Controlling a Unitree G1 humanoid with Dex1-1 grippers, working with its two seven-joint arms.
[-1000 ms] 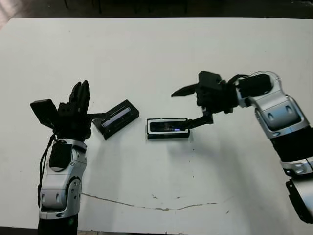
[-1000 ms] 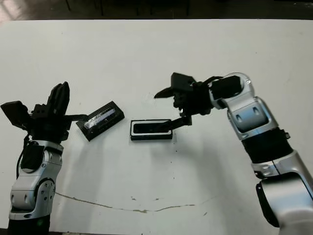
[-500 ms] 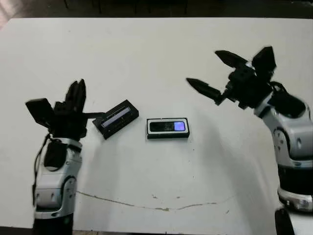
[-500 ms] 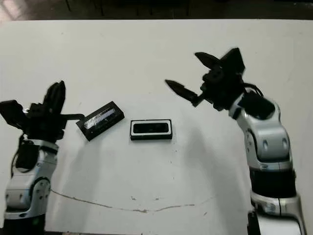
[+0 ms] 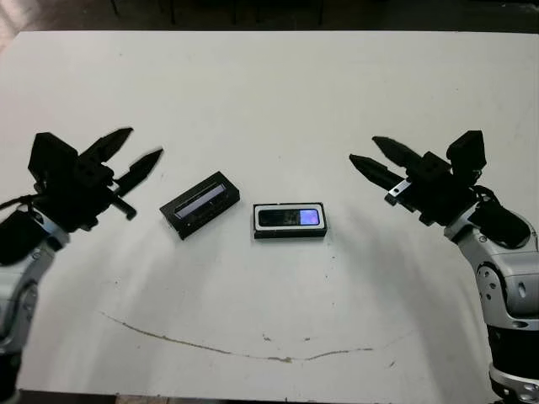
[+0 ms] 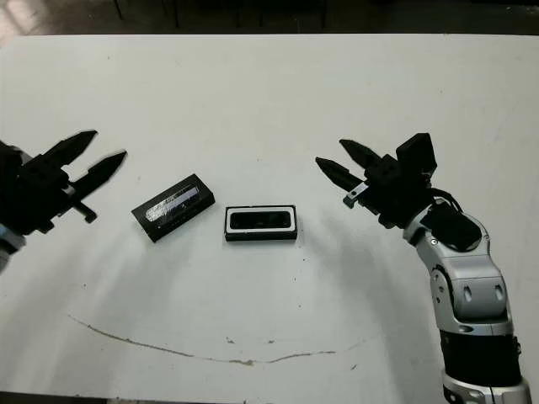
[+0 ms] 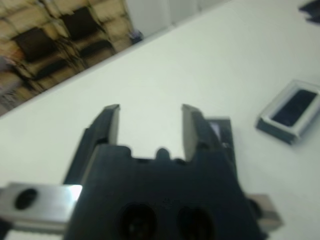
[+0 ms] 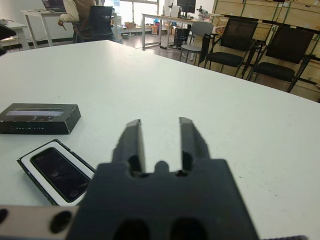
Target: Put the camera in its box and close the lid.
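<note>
The camera (image 5: 289,218) lies in the box (image 5: 290,232) at frame centre; the lid (image 5: 200,204) sits just left on the tabletop (image 5: 269,93). Left tool (image 5: 137,160) and right tool (image 5: 370,160) hover, both spread. A skewed grasp could seat the lid crooked, or nudge the box.

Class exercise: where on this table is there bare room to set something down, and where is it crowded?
Bare: the table's far half beyond both grippers, and its near strip. Crowded: the middle, where the lid and box lie close together.

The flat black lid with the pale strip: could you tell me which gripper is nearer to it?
Left. The left gripper hovers just beside the flat black lid, while the right gripper is beyond the box.
</note>
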